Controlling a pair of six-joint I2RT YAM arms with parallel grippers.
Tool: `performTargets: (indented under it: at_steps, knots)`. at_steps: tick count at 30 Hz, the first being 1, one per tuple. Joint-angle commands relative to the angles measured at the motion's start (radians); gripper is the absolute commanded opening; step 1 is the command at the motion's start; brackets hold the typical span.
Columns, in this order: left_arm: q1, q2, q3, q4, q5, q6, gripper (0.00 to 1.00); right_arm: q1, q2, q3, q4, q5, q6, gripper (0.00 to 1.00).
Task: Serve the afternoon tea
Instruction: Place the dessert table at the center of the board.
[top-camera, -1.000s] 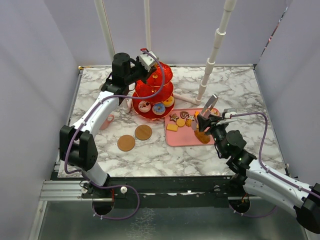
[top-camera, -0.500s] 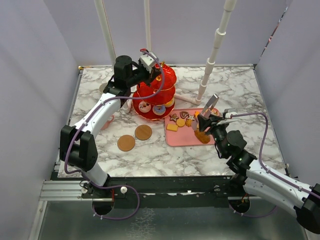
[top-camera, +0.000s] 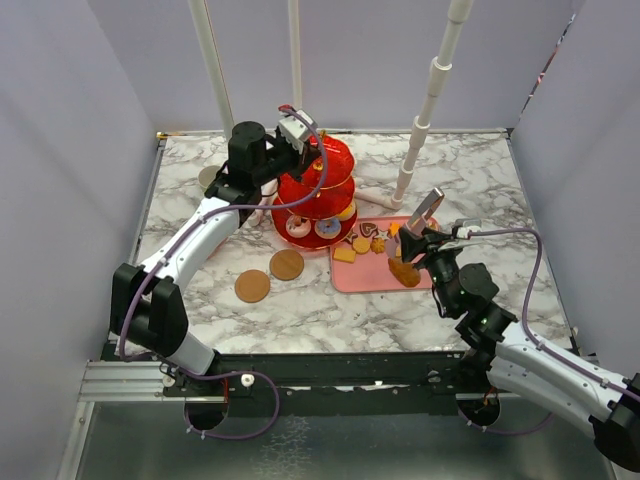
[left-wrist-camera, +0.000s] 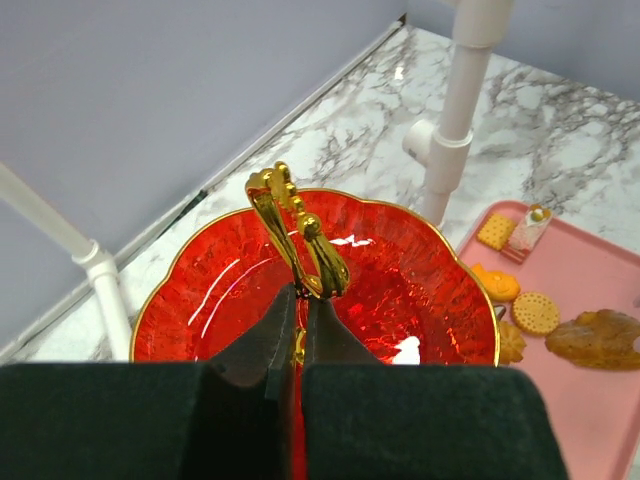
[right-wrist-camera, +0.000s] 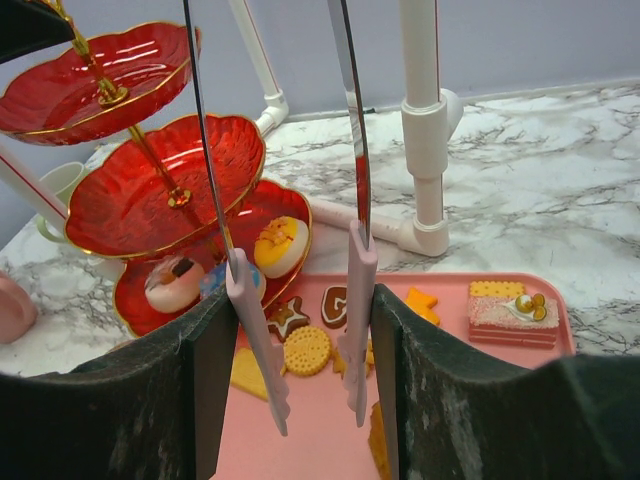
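At the back of the marble bench (top-camera: 480, 170), I am watching the left gripper (left-wrist-camera: 298, 300) clamping its fingers tight on the stem of the gold finial (left-wrist-camera: 290, 215) crowning the red three-tier stand (top-camera: 322, 190). The stand is leaning rather than standing straight. In the right wrist view its gold stem is slanting, with the top tier sitting off to the left of the middle one. I cannot tell whether its base is resting flat on the bench. The bottom tier is carrying a yellow pastry (right-wrist-camera: 279, 245) and two iced rings beside it. A pale mug (right-wrist-camera: 60, 185) is showing just behind the stand, partly hidden by the tiers.

Just beside the bottom tier, on its right, the pink tray (top-camera: 372, 282) is lying on the bench. It is holding a round cookie (right-wrist-camera: 306, 350), a square cracker, a heart-shaped biscuit, a brown leaf-shaped piece and a pink cake slice (right-wrist-camera: 508, 318). The right gripper (right-wrist-camera: 300, 350) is gripping the tongs (right-wrist-camera: 358, 300), its fingers pressing on the two blades from either side. The pink tips are standing apart, hanging over the middle of the tray.

In front of the stand, left of the tray, the near coaster (top-camera: 252, 286) and the far coaster (top-camera: 287, 264) are lying close together. A white pipe post (top-camera: 425, 120) is rising behind the tray.
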Motion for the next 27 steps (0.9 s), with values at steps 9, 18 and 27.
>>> performTargets:
  at_steps: [9,18,27]
  knots:
    - [0.002,-0.108,-0.12,0.058,-0.273,0.138,0.0,0.004,0.026,-0.012,0.022,0.001,0.007,0.54]
    - [0.006,-0.086,-0.121,0.163,-0.295,0.227,0.0,0.003,0.048,-0.004,0.028,-0.014,0.015,0.53]
    - [0.006,-0.078,-0.091,0.096,-0.295,0.233,0.31,0.004,0.043,-0.006,0.028,-0.01,0.019,0.53]
